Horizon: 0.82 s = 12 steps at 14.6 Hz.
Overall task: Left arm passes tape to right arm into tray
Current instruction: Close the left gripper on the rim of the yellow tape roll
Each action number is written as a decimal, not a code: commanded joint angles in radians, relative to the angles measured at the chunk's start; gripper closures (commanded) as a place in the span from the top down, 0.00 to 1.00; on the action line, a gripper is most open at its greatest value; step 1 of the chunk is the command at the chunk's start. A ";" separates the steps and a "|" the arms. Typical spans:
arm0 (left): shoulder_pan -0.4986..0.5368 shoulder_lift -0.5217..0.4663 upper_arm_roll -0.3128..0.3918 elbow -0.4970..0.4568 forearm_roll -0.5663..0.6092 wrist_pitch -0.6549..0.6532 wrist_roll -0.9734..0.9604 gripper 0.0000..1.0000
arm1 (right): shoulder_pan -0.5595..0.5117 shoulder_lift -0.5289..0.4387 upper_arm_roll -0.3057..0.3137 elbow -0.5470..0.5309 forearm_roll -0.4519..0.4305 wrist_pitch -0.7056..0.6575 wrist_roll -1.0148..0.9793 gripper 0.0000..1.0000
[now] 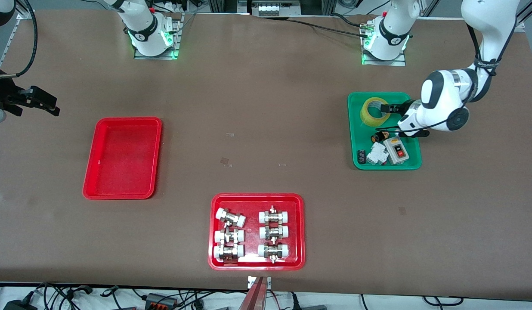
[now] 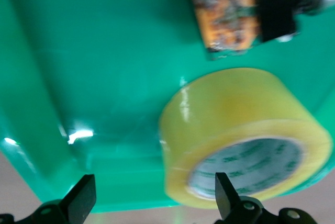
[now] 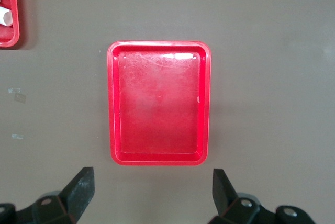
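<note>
The left end effector (image 1: 394, 108), spread wide, is at the tape (image 1: 373, 111) in the green tray (image 1: 414, 165), where one finger could push the roll away, while the right end effector (image 1: 42, 103) waits spread over the bench near the red tray (image 1: 90, 181).

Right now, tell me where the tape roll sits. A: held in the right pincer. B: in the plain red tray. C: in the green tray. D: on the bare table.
C: the tape lies in the green tray, with the open left pincer at it.
</note>
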<state>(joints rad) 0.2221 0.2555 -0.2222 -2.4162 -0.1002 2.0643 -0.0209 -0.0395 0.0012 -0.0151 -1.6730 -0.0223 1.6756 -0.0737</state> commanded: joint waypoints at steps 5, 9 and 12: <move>0.005 -0.030 -0.092 0.015 -0.015 -0.038 -0.099 1.00 | 0.000 -0.006 -0.002 0.004 0.002 -0.011 0.012 1.00; 0.034 -0.022 -0.088 0.017 -0.010 -0.036 -0.039 1.00 | 0.000 -0.006 -0.002 0.004 0.002 -0.011 0.012 1.00; 0.059 -0.005 -0.089 0.016 -0.004 -0.003 -0.019 1.00 | 0.000 -0.006 -0.002 0.004 0.002 -0.011 0.012 1.00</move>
<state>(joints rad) 0.2643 0.2464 -0.3107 -2.3979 -0.1002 2.0449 -0.0779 -0.0396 0.0012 -0.0156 -1.6730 -0.0223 1.6756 -0.0737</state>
